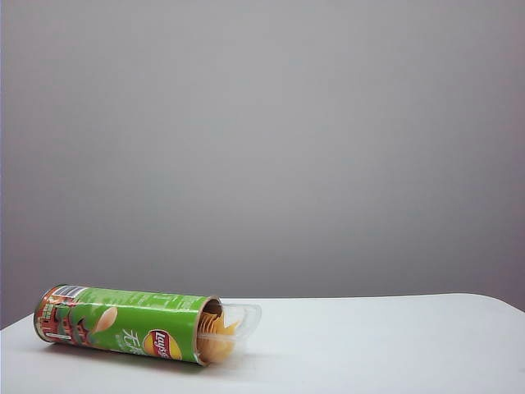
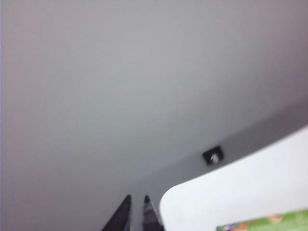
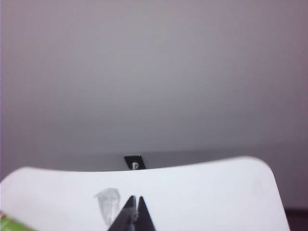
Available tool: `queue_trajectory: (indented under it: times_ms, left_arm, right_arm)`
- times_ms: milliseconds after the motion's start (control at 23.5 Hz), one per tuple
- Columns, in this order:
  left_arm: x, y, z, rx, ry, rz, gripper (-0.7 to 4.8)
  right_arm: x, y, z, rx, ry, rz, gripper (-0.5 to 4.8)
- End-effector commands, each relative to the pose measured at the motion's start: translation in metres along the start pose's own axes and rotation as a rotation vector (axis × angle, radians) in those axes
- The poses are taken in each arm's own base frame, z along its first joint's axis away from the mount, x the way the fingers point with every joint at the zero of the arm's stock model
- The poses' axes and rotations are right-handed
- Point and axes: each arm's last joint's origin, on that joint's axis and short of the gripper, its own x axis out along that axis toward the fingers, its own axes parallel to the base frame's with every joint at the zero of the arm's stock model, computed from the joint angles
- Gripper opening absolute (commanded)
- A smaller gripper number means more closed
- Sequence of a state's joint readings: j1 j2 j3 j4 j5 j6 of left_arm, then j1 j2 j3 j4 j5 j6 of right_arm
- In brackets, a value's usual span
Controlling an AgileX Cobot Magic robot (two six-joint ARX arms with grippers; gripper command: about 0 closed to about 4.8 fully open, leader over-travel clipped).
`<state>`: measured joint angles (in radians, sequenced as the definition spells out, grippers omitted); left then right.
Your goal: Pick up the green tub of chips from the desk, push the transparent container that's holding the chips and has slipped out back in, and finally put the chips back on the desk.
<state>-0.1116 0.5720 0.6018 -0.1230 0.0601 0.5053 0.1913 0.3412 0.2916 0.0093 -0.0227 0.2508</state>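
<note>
Green tub of chips (image 1: 123,322) lies on its side at the left of the desk (image 1: 385,345), long axis running left-right, transparent container (image 1: 238,322) poking out rightward. I see my left gripper (image 2: 137,211) nearer it; right gripper (image 3: 135,211) farther; both pressed together, empty.

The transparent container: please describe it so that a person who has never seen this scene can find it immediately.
Start at the white desk and go to its left part, where the green tub of chips lies on its side. The transparent container sticks out of the tub's open right end. It is the only clear plastic part, with pale-yellow chips showing through it.
</note>
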Motion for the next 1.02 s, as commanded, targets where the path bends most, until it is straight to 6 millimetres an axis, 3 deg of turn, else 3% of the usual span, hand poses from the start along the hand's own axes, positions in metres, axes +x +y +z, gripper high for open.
queue_trajectory:
  times_ms: [43, 170, 340, 383, 510, 680, 766, 808, 851, 978, 1021]
  left_arm:
    - [0.019, 0.003, 0.011, 0.168, 0.036, -0.176, 0.26]
    - [0.049, 0.001, 0.011, 0.362, 0.092, -0.433, 0.27]
    - [0.084, 0.001, 0.008, 0.467, 0.220, -0.632, 0.27]
    - [0.091, 0.001, 0.007, 0.471, 0.237, -0.653, 0.27]
    - [0.136, 0.002, 0.003, 0.460, 0.349, -0.812, 0.31]
    - [0.181, 0.000, -0.009, 0.548, 0.459, -0.945, 0.37]
    - [0.199, -0.003, -0.019, 0.618, 0.482, -0.981, 1.12]
    - [0.207, -0.007, -0.026, 0.674, 0.472, -1.015, 2.11]
    - [0.210, -0.009, -0.031, 0.715, 0.461, -1.041, 2.73]
    - [0.221, -0.019, -0.048, 0.752, 0.460, -1.108, 4.03]
    - [0.226, -0.024, -0.056, 0.740, 0.477, -1.135, 4.75]
  right_arm:
    - [0.017, 0.009, 0.027, -0.132, 0.095, 0.070, -0.09]
    - [0.048, 0.016, 0.045, -0.154, 0.235, 0.177, -0.09]
    - [0.088, 0.021, 0.050, -0.115, 0.353, 0.331, -0.09]
    - [0.096, 0.021, 0.048, -0.105, 0.382, 0.351, -0.09]
    - [0.120, 0.018, 0.031, -0.063, 0.485, 0.418, -0.09]
    - [0.134, 0.013, 0.009, -0.084, 0.582, 0.443, -0.08]
    - [0.140, 0.012, 0.001, -0.064, 0.618, 0.467, -0.09]
    - [0.142, 0.011, -0.002, -0.058, 0.633, 0.465, -0.08]
    - [0.143, 0.010, -0.004, -0.055, 0.641, 0.467, -0.09]
    - [0.146, 0.009, -0.009, -0.049, 0.657, 0.463, -0.08]
    - [0.147, 0.009, -0.010, -0.043, 0.663, 0.475, -0.08]
